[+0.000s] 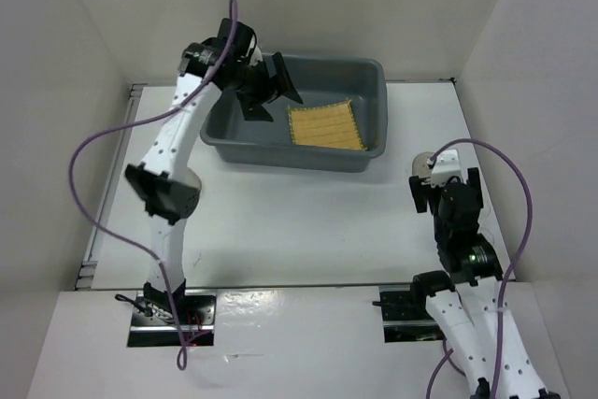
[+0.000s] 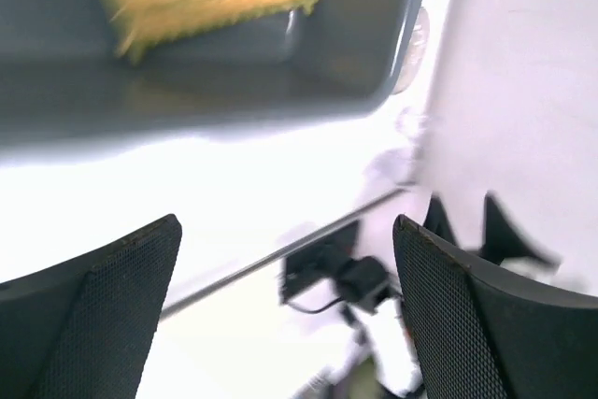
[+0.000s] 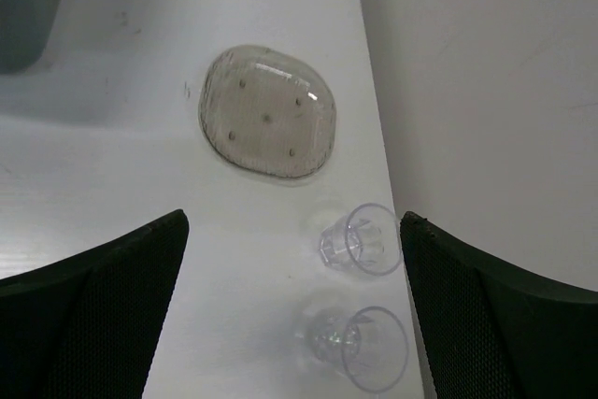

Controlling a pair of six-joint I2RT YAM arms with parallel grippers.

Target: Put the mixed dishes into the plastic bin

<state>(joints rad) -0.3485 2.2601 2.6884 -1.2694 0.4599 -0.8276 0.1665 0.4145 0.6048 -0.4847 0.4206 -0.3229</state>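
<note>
In the grey bin (image 1: 280,152), square yellow woven mat (image 1: 325,126), flat

The bin (image 1: 366,74) is dark grey and rectangular, with rounded corners and a flared rim. It stands at 12 o'clock on the tabletop (image 1: 280,221). The mat (image 1: 325,126), square, yellow and woven, lies flat on the bin's floor toward its 3 o'clock end, slightly skewed. A saucer (image 3: 268,111), round, smoky-grey and translucent with small dots, lies flat on the tabletop outside the bin, off its 4 o'clock corner. Two small clear glass cups sit at the saucer's 5 o'clock by the tabletop's edge. The first cup (image 3: 360,240) is near the saucer, and the second cup (image 3: 364,348) is just beside it at 6 o'clock, not touching. Whether they stand upright cannot be told.
</note>
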